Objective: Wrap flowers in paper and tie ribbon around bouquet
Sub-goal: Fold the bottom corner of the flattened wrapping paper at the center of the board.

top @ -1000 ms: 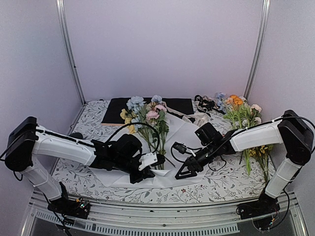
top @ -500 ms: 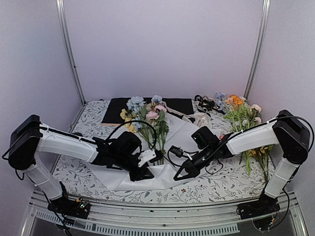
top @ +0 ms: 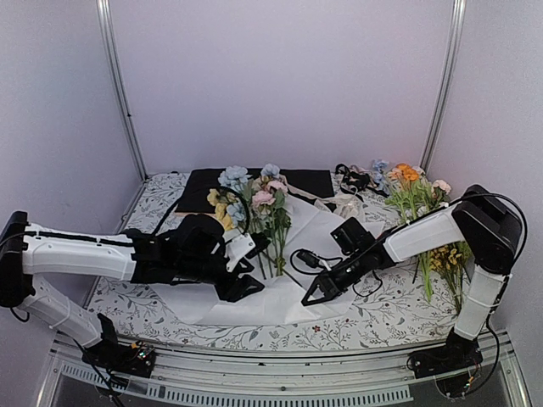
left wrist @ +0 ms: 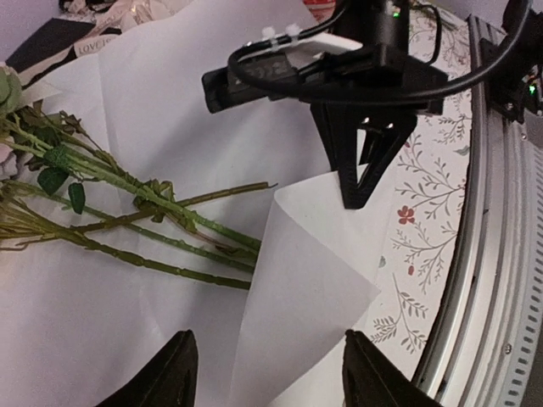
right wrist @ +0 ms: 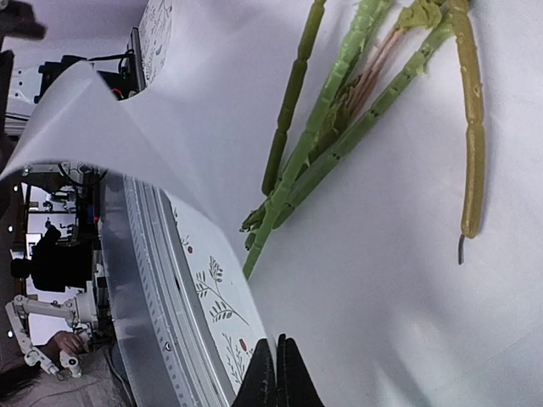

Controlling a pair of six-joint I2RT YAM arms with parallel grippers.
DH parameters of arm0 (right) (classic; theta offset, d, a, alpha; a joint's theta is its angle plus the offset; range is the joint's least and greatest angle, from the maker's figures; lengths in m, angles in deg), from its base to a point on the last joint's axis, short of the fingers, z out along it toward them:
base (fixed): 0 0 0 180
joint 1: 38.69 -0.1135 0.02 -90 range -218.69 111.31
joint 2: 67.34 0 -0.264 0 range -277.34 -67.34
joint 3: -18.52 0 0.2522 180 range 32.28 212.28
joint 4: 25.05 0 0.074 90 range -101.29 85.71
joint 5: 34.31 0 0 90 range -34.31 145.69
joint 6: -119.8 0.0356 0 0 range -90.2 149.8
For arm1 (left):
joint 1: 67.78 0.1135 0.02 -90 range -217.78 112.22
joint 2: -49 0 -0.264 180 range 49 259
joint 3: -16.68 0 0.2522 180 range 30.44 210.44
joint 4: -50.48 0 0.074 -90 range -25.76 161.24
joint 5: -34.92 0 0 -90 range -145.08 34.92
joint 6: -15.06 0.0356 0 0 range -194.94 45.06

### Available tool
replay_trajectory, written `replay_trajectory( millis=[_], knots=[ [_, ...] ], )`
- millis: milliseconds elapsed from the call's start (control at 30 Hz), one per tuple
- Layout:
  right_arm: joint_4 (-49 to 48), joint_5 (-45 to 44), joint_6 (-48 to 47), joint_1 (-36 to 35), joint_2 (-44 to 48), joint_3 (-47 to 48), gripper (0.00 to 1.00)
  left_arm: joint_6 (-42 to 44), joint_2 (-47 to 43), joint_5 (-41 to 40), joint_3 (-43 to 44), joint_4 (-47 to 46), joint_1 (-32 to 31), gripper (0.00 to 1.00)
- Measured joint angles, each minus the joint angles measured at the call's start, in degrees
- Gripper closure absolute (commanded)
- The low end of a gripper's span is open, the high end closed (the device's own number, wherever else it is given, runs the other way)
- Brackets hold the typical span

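Paper: You have the large thin white paper sheet (top: 318, 225) spread on the floral-print table cover (top: 382, 309) between your two arms, with one corner reaching toward the back.
Flowers: The bunch of pastel blue, pink and pale yellow blooms (top: 254, 197) lies on the far left part of the sheet, heads toward the back. Its green leafy stems (left wrist: 161, 199) run toward you and end on bare paper short of the near edge.
Right claw: Your right gripper (left wrist: 354, 197) is pinched closed on the sheet's near edge, just right of the stem ends, with its tips pointing down.
Lifted flap: Where it pinches, a triangular flap of paper (left wrist: 297, 280) stands up off the sheet, its free edge just beside the stem ends.
Left claw: Your left gripper (left wrist: 266, 335) hovers well above the near left part of the sheet. Its jaws are spread wide with nothing between them, and the flap is straight ahead of its fingers.
Back: A flat black sheet (top: 204, 182) lies along the rear of the table, just behind the blooms.
Right side: Spare sprigs with orange and yellow heads (top: 407, 174) lie off the paper, near your right arm.
Ribbon: A pale crumpled tangle (top: 344, 206) by the sheet's far right edge may be the cream ribbon, but it is too small for you to tell.
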Motion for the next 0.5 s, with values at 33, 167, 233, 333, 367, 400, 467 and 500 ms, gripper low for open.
replay_trajectory(
  millis=[33,167,233,333,367,400,467,500],
  knots=[
    [0.0,-0.02,0.55,0.09,-0.37,0.17,1.0,0.0,-0.39,-0.44,0.48,0.15,-0.96,0.42],
    [0.24,-0.09,2.12,0.35,-1.51,0.68,1.0,-0.28,-2.01,-0.66,1.31,-0.26,-4.83,0.52],
    [0.44,-0.15,2.78,0.44,-1.75,0.68,1.0,-0.96,-1.46,-0.76,1.29,-0.87,-5.57,0.57],
    [0.94,-0.28,3.65,0.46,-1.81,0.83,1.0,-2.58,2.14,-1.42,1.36,-1.68,-5.73,0.58],
    [1.11,-0.35,3.78,0.46,-1.81,0.94,1.0,-3.06,4.11,-1.84,1.38,-1.64,-5.73,0.59],
    [1.36,-0.55,3.89,0.46,-1.81,1.11,1.0,-3.45,6.05,-2.58,1.38,-1.49,-5.73,0.61],
    [1.79,-1.27,4.26,0.46,-1.81,1.53,1.0,-4.15,9.14,-4.26,1.38,-1.14,-5.7,0.65],
    [1.95,-1.66,4.37,0.46,-1.81,1.64,1.0,-4.63,10.4,-5.33,1.4,-0.96,-5.62,0.67]
  ],
)
